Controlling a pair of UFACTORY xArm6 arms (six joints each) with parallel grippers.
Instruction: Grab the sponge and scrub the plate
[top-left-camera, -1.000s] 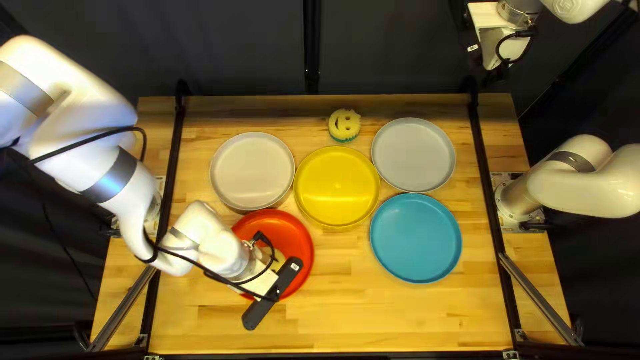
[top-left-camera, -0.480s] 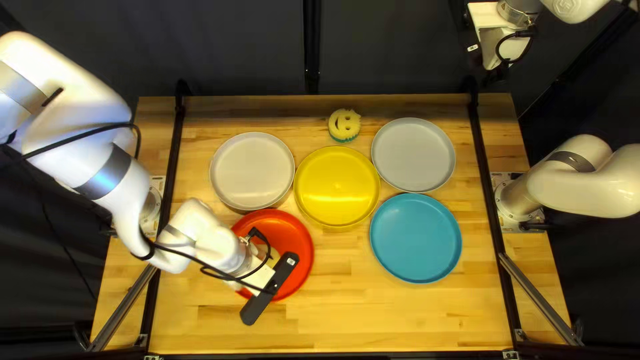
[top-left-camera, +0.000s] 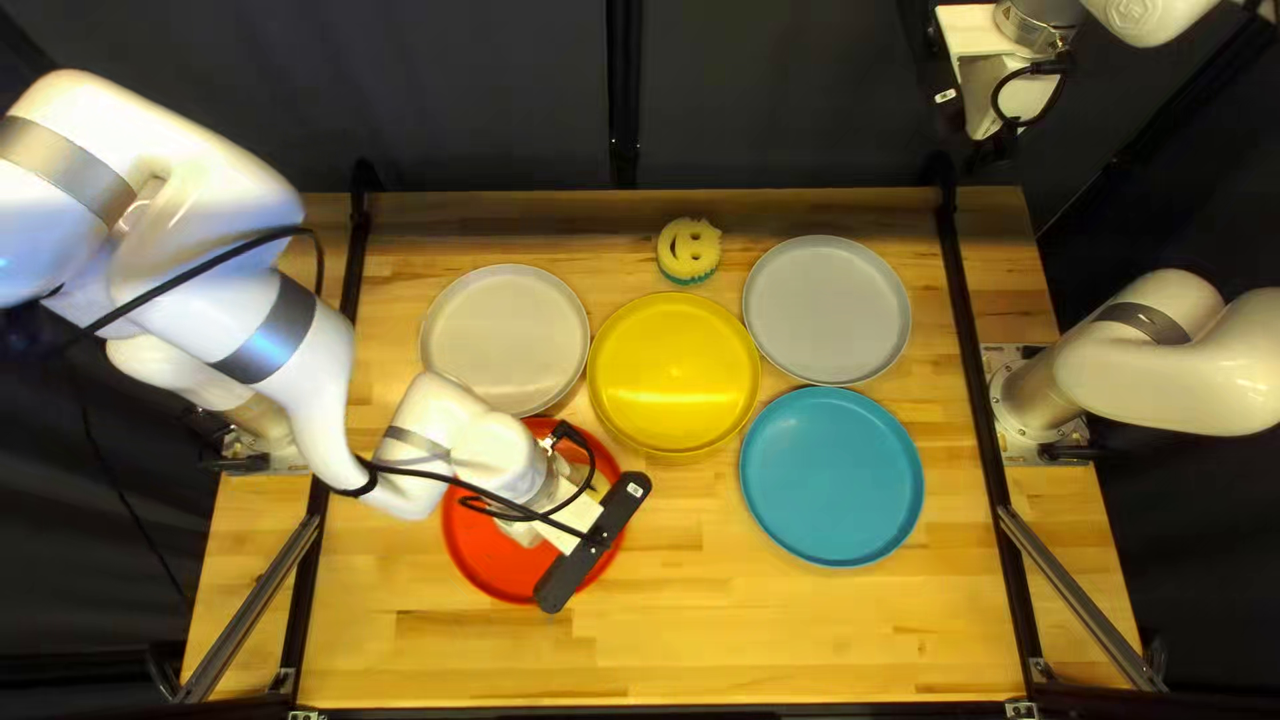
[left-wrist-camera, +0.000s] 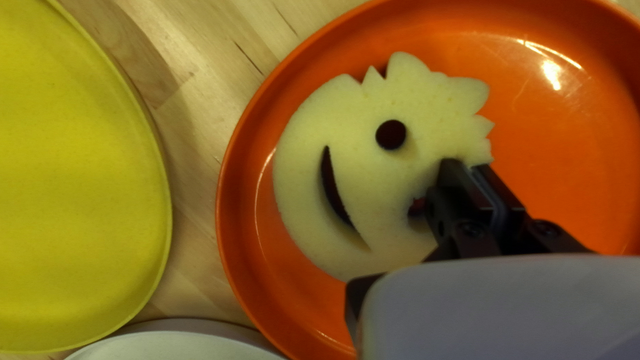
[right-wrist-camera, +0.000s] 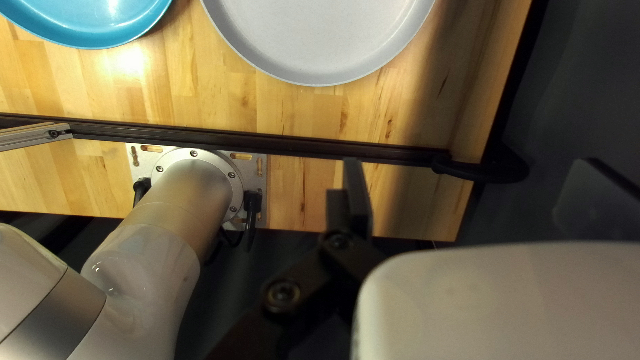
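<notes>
Squeeze the smiley sponge (left-wrist-camera: 387,200) gently

Clamped at its edge by fingers of the left gripper (left-wrist-camera: 465,165), in the red plate (left-wrist-camera: 560,147), near left. Probably light, soft, springy; best held beside the eye hole (left-wrist-camera: 416,209). Note fingers wide apart on the right gripper (right-wrist-camera: 475,167).

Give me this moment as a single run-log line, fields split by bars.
left tool: shut on face sponge | face sponge: inside red plate's rim | right tool: open | second sponge: beyond yellow plate

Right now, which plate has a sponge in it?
The red plate, beneath my left gripper. It alone has a sponge inside its rim; the other sponge lies on the table.
</notes>
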